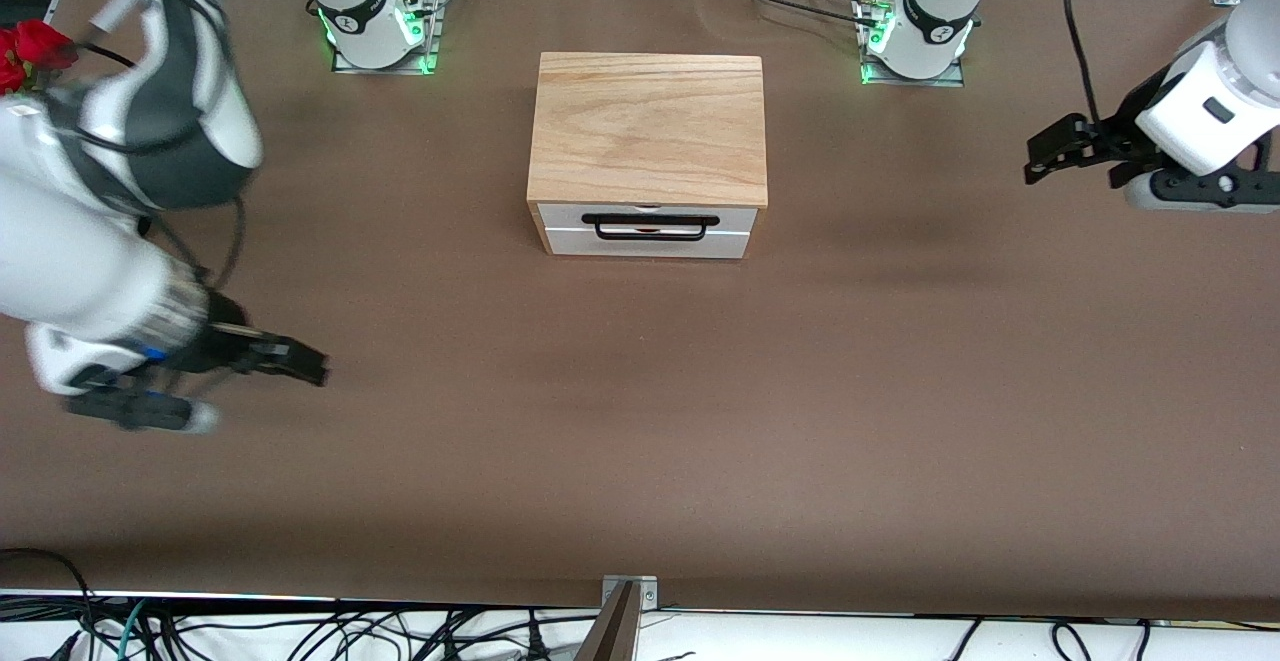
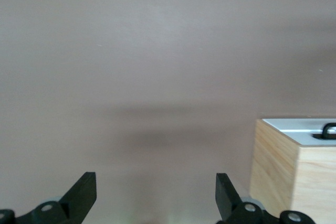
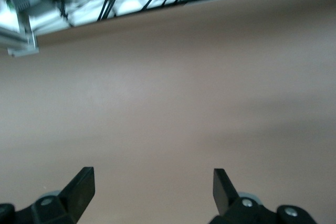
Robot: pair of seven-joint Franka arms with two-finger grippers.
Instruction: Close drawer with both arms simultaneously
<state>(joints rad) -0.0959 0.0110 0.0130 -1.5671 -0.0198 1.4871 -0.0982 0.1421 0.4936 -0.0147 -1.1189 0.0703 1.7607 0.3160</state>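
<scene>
Worktop (image 1: pixel 700 421): brown, carrying everything here.
Right arm (image 1: pixel 100 201): reaches out over the worktop at its own end, well apart from the box.
Left arm (image 1: pixel 1210 111): up over the worktop at its own end, also well apart from the box.
Box (image 1: pixel 648 126): light oak grain, midway between the two arm bases, its front facing the front camera.
Drawer (image 1: pixel 648 231): white front panel sits in the box's front, seemingly flush; whether it is fully in, I cannot tell.
Handle (image 1: pixel 651 228): black bar across the drawer front.
Right claw (image 1: pixel 300 361): fingers spread wide, holding nothing, over bare worktop.
Left claw (image 1: pixel 1050 153): fingers spread wide, holding nothing, over bare worktop; the box shows at the edge of its wrist view.
</scene>
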